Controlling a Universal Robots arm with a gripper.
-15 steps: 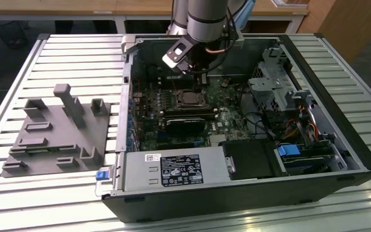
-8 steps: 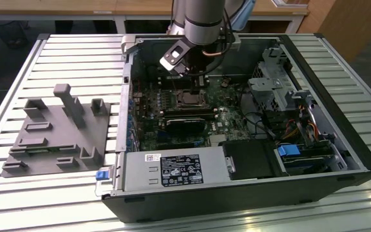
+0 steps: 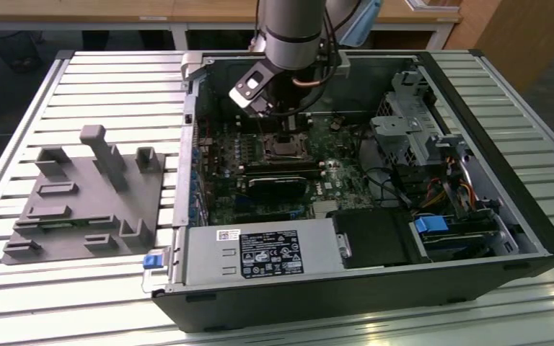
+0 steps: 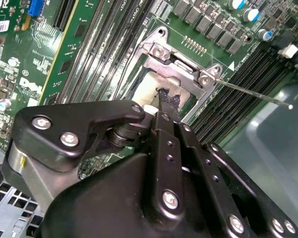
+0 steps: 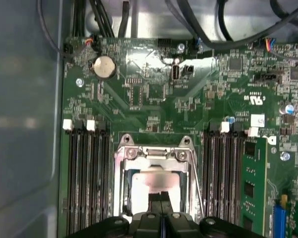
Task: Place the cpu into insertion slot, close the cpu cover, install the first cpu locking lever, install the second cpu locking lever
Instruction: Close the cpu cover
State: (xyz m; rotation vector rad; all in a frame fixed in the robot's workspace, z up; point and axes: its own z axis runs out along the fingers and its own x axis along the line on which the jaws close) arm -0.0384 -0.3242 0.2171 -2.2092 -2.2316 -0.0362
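Black claw (image 4: pixel 165 101) links crowd the second wrist view. Its fingertips are pinched together with nothing between them that I can see, and they point straight down at the cpu (image 4: pixel 148 87), which sits just below them in the insertion slot (image 3: pixel 279 147). Over it the cpu cover (image 5: pixel 156 152) looks lowered, with pale metal showing through its window. One locking lever (image 4: pixel 253 94) juts sideways off the socket corner across the memory slots (image 4: pixel 256 67), seemingly unlatched.

Arm (image 3: pixel 291 29) hangs near the insertion slot (image 3: pixel 279 148).
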